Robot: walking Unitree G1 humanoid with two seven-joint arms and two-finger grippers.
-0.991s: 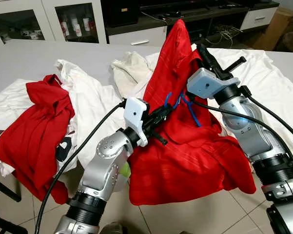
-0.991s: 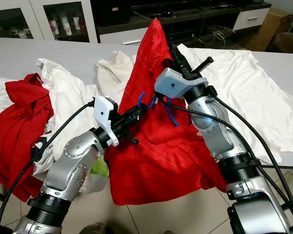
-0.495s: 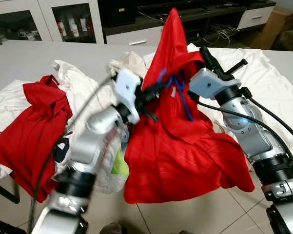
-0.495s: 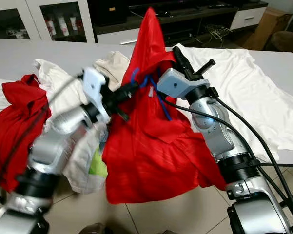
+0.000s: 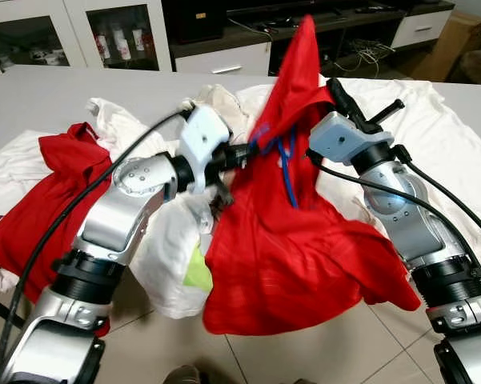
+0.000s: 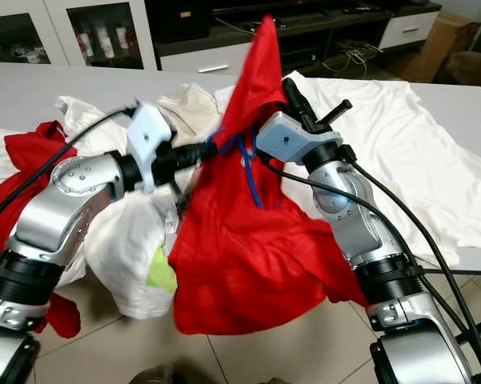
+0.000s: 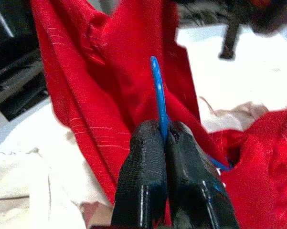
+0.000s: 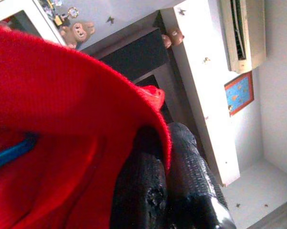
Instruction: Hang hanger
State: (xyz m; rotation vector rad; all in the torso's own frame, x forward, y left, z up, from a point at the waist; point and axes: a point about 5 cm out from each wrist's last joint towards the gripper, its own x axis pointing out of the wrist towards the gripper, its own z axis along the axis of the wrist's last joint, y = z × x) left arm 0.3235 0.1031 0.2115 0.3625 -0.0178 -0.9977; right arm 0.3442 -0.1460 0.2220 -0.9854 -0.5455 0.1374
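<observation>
I've got the left claw (image 7: 163, 143) clenched on the blue hanger (image 7: 158, 98), whose thin hook pokes up between the fingers while the rest is buried in the red shirt (image 5: 288, 256). My right claw (image 8: 164, 157) is pinched on that shirt's edge, holding it up over the bench (image 5: 56, 100). The fabric hides most of the hanger (image 5: 286, 160), so I can't make out its shape. White garments (image 5: 432, 128) lie spread behind.

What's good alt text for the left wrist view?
The left gripper, jaws shut, pinches a thin blue hanger that rises against a raised red shirt. White garments lie on the table beyond.
</observation>
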